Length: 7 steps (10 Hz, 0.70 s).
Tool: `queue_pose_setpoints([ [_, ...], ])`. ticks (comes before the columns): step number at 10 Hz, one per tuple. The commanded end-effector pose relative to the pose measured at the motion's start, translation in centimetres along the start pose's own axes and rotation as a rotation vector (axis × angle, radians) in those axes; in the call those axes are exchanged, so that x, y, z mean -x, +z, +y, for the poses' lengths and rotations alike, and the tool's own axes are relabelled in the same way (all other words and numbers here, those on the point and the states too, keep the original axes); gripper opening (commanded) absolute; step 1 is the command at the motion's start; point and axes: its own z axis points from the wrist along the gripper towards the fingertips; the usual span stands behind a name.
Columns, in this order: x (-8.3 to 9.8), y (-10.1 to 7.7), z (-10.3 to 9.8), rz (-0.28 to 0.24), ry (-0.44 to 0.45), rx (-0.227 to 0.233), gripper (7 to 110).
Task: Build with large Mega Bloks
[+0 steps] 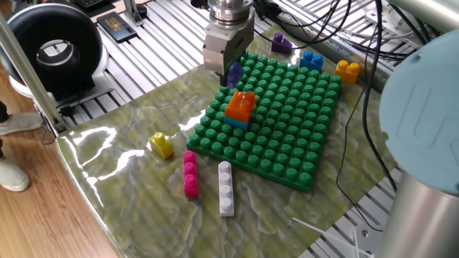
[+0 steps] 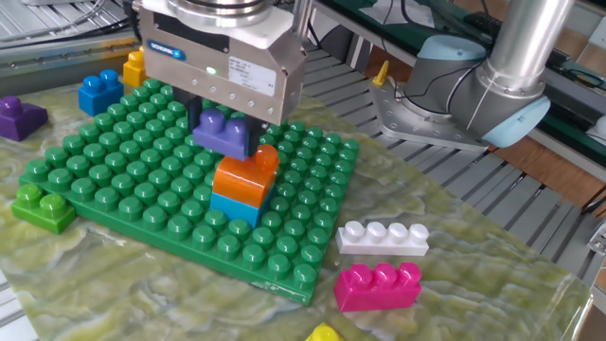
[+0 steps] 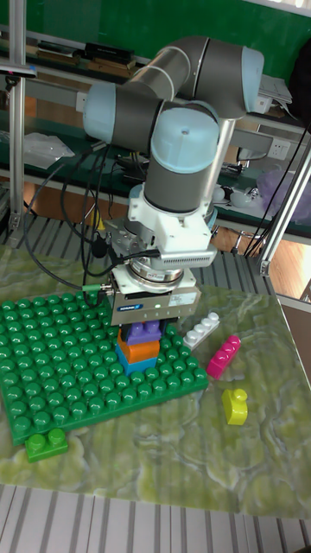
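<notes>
Nearest the front edge of the marbled green mat point(image 2: 492, 275), a yellow brick point(image 1: 162, 145), a glossy pink three-stud brick point(image 2: 379, 286) and a white four-stud brick point(image 2: 383, 237) were laid loose, the pink and white ones side by side and just off the baseplate's border. Bare mat was left around them.

Farther in, the green studded baseplate point(image 2: 114, 189) was seen flat, most of its round studs uncovered. On it an orange brick point(image 2: 242, 178) was stacked on a light blue brick point(image 2: 230, 207).

Just above that stack a purple brick point(image 2: 224, 132) was held clamped in the gripper point(image 2: 222, 121); whether it touched the orange one could not be told.

Beyond the far border, a blue brick point(image 1: 311, 59), another purple brick point(image 1: 281, 44) and an orange-yellow brick point(image 1: 348, 69) were set apart on the mat.
</notes>
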Motion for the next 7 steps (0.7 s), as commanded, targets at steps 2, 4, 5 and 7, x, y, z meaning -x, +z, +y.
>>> queue_pose_setpoints([
  [2, 4.1, -0.5, -0.5, -0.178, 0.022, -0.015, 7],
  [4, 4.5, -0.5, 0.0, -0.194, -0.007, 0.002, 7],
  [5, 3.4, -0.3, -0.2, -0.148, -0.015, -0.003, 7],
  [7, 1.5, -0.2, -0.6, -0.079, -0.026, -0.024, 7],
])
